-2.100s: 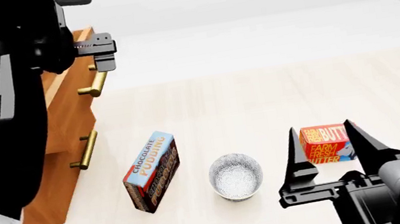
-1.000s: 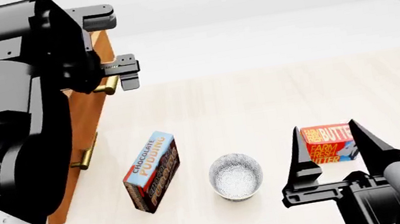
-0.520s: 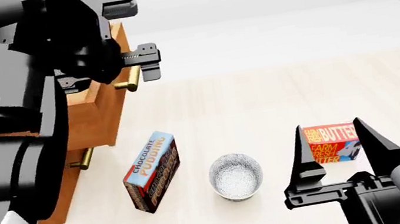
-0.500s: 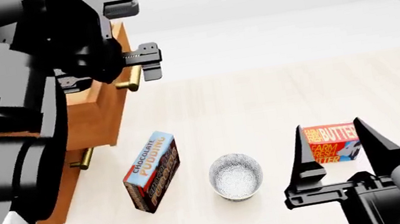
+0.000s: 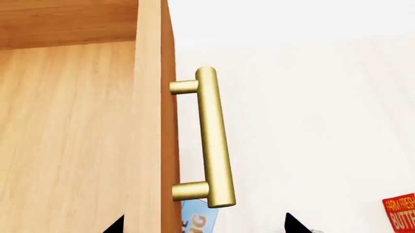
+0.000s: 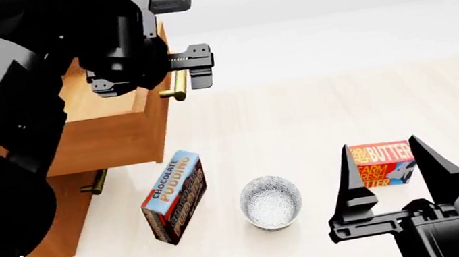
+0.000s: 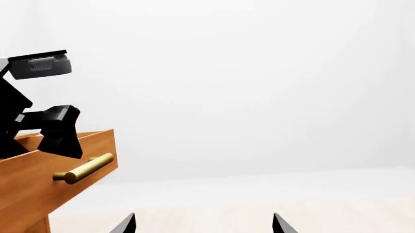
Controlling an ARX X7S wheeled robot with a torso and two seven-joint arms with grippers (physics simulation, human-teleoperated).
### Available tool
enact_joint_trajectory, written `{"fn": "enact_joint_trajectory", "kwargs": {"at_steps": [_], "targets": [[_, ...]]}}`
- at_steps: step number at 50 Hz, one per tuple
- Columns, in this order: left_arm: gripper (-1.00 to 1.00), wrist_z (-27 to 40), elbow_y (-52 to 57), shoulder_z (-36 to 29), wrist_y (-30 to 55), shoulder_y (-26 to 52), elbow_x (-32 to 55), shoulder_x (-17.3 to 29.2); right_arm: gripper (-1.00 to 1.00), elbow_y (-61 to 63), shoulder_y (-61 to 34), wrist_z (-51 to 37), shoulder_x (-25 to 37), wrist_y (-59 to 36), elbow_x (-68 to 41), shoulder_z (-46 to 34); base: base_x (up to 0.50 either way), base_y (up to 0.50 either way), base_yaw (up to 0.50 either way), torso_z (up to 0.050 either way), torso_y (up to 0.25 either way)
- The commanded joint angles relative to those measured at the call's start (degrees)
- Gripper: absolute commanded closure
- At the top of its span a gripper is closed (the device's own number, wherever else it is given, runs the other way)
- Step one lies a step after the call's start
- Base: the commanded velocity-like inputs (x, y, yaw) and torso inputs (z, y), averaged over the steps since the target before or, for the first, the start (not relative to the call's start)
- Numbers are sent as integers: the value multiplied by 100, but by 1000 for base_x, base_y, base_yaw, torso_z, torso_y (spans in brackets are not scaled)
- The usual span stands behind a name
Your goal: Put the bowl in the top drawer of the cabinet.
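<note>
The white speckled bowl (image 6: 270,202) sits upright on the pale floor, between two boxes. The top drawer (image 6: 112,136) stands pulled well out of the orange-brown cabinet (image 6: 53,230). Its brass handle (image 6: 172,89) lies just in front of my left gripper (image 6: 194,72). In the left wrist view the handle (image 5: 214,141) is beyond the gripper (image 5: 204,225), whose fingertips stand wide apart, open. My right gripper (image 6: 385,177) hangs open to the right of the bowl, in front of the butter box, holding nothing. The right wrist view shows the drawer (image 7: 45,179) and its handle (image 7: 84,169).
A blue chocolate pudding box (image 6: 174,195) stands on the floor left of the bowl, below the open drawer. A red butter box (image 6: 382,163) lies right of the bowl, behind my right gripper's fingers. The lower drawer's handle (image 6: 96,182) shows under the open one.
The top drawer has slid further out of the cabinet, toward the right, with my left gripper moving along at its handle. The bowl, boxes and right gripper have barely moved.
</note>
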State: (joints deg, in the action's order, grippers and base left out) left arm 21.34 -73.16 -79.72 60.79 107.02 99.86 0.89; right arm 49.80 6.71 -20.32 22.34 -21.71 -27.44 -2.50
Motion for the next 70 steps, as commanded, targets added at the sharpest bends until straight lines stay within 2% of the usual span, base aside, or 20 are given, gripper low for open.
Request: {"fn": "enact_joint_trajectory", "kwargs": {"at_steps": [1, 11, 21, 29, 34, 42, 47, 61, 70], "targets": [[-100, -180, 216, -1384, -485, 211, 2571, -88, -100, 62, 43, -42, 32, 20, 2, -30, 0, 0, 0, 0, 0], [-100, -245, 303, -1661, -648, 337, 3085, -88, -100, 63, 64, -70, 61, 56, -7, -36, 0, 0, 0, 0, 2], [-100, -250, 797, -1764, -1903, 655, 2345, -71, -100, 44, 64, -79, 75, 88, 12, -102, 0, 0, 0, 0, 1], [-100, 784, 3008, -1470, -3264, 734, 1962, 905, -100, 128, 48, -145, 115, 44, 54, -147, 0, 0, 0, 0, 0], [-100, 1266, 3677, -1407, -3753, 867, 1677, 1227, -100, 164, 35, -180, 140, 23, 30, -137, 0, 0, 0, 0, 0], [-100, 1601, 4749, -1356, -3739, 809, 1706, 1573, -100, 188, -12, -218, 172, -16, -9, -156, 0, 0, 0, 0, 0], [-100, 1602, 5060, -1352, -3566, 706, 1871, 1640, -100, 204, -28, -242, 195, -31, -34, -155, 0, 0, 0, 0, 0], [-100, 1591, 5779, -1458, -3232, 549, 1927, 1507, -100, 232, 6, -307, 223, 0, -23, -200, 0, 0, 0, 0, 0], [-100, 1486, 5732, -1773, -2874, 311, 1880, 1257, -100, 244, 57, -327, 257, 50, -25, -205, 0, 0, 0, 0, 0]]}}
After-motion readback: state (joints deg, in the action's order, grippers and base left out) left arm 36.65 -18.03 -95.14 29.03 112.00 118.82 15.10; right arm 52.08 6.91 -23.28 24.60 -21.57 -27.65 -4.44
